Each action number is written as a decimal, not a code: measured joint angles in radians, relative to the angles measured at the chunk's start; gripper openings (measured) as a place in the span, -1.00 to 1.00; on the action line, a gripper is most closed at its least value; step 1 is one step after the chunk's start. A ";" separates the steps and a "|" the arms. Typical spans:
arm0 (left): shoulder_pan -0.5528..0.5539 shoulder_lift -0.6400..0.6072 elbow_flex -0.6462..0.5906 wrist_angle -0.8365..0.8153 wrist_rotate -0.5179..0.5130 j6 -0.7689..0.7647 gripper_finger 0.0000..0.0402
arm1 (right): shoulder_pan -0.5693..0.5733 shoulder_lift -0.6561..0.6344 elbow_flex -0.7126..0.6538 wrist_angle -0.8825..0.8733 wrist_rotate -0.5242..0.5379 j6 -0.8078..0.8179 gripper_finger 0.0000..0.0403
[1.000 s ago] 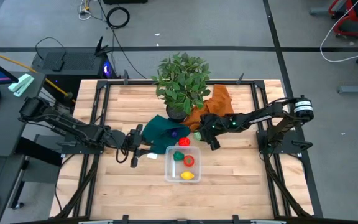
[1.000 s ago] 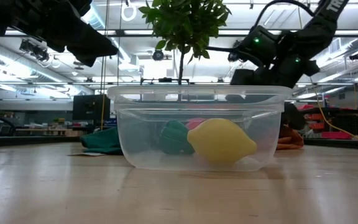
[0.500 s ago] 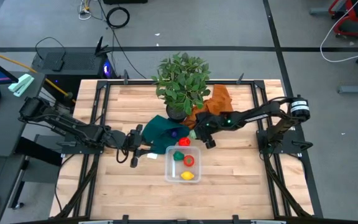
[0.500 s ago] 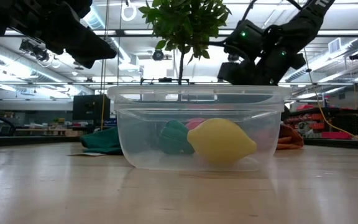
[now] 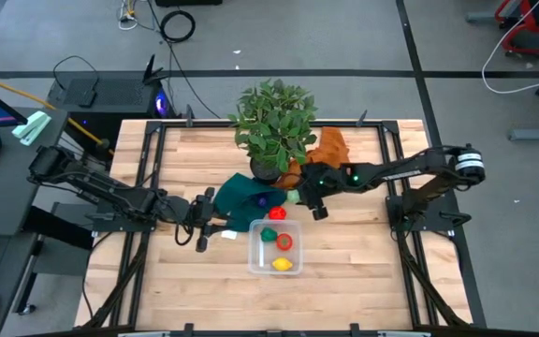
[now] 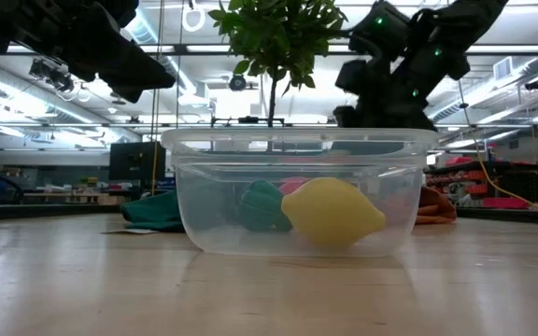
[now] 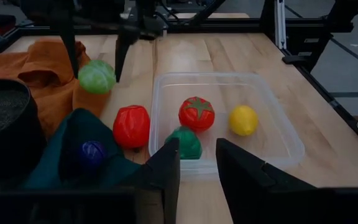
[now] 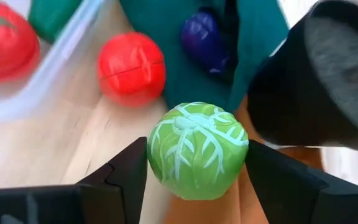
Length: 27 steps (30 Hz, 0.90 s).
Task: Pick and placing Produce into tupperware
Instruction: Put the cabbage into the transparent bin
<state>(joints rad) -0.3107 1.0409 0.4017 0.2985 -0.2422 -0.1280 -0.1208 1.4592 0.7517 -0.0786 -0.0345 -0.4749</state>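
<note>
The clear tupperware (image 5: 274, 248) stands on the table with a tomato (image 7: 196, 113), a lemon (image 7: 243, 119) and a green pepper (image 7: 185, 142) inside. A red pepper (image 7: 131, 126) lies on the wood beside it. A purple piece (image 7: 93, 152) rests on the green cloth (image 5: 246, 192). My right gripper (image 5: 298, 197) is shut on a green cabbage (image 8: 196, 149) beyond the tupperware, by the orange cloth (image 5: 328, 150). My left gripper (image 7: 196, 165) hovers open to the tupperware's left, nothing between its fingers. My right gripper pinches the cabbage between its two fingers, one on each of two opposite sides (image 8: 157, 155). The fingers (image 7: 122, 56) slant down from the table's right side. The cabbage sits with its veined top toward the wrist, held well above the table at the orange cloth's edge.
A potted plant (image 5: 271, 122) in a dark pot (image 7: 5, 124) stands right behind the cabbage, its leaves over the far middle of the table. Black frame rails (image 5: 148, 168) run along the table's sides. A small white piece (image 5: 229, 234) lies left of the tupperware.
My right gripper has risen and drawn a little toward the far edge, carrying the cabbage up with it. The left arm has kept still.
</note>
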 joint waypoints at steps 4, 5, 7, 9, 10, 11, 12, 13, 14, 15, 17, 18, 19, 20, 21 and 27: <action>0.000 0.000 0.000 0.003 0.000 0.000 -0.42 | 0.015 -0.060 0.000 -0.038 0.000 0.013 0.04; 0.000 0.000 0.000 0.008 0.000 0.000 -0.42 | 0.024 -0.072 0.000 -0.042 0.001 0.025 0.04; 0.000 0.000 0.000 0.031 0.000 0.005 -0.41 | 0.045 -0.093 0.000 -0.047 0.001 0.054 0.04; 0.000 0.000 0.000 0.059 0.000 0.013 -0.41 | 0.070 -0.107 0.000 -0.050 0.001 0.076 0.04; 0.000 0.000 0.000 0.066 -0.002 0.014 -0.42 | 0.086 -0.111 0.000 -0.050 0.001 0.088 0.04; -0.001 0.000 0.000 0.067 -0.016 0.014 -0.42 | 0.101 -0.113 0.000 -0.050 0.001 0.102 0.04; -0.004 0.000 0.000 0.065 -0.036 0.015 -0.43 | 0.117 -0.114 0.000 -0.049 0.001 0.115 0.04; -0.009 0.000 0.000 0.063 -0.061 0.016 -0.44 | 0.134 -0.115 0.000 -0.047 0.002 0.127 0.04; -0.014 0.000 0.000 0.063 -0.089 0.017 -0.45 | 0.152 -0.115 0.000 -0.049 0.003 0.137 0.04; -0.021 0.001 0.000 0.063 -0.117 0.017 -0.45 | 0.169 -0.113 0.000 -0.049 0.006 0.144 0.04; -0.039 0.019 0.000 0.069 -0.168 0.015 -0.47 | 0.203 -0.110 0.000 -0.045 0.026 0.163 0.04; -0.050 0.030 0.000 0.068 -0.199 0.009 -0.47 | 0.218 -0.110 0.000 -0.044 0.031 0.169 0.04; -0.063 0.043 0.000 0.077 -0.226 0.005 -0.48 | 0.232 -0.110 0.000 -0.039 0.037 0.175 0.04; -0.075 0.059 0.000 0.098 -0.253 0.004 -0.48 | 0.246 -0.110 0.000 -0.032 0.047 0.182 0.04; -0.088 0.079 0.000 0.118 -0.278 0.002 -0.48 | 0.257 -0.110 0.000 -0.025 0.053 0.189 0.04; -0.147 0.202 0.000 0.248 -0.311 -0.019 -0.48 | 0.305 -0.110 0.000 0.039 0.063 0.242 0.03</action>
<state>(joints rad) -0.4580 1.2429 0.4019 0.5469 -0.5534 -0.1468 0.1843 1.3487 0.7516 -0.0393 0.0288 -0.2333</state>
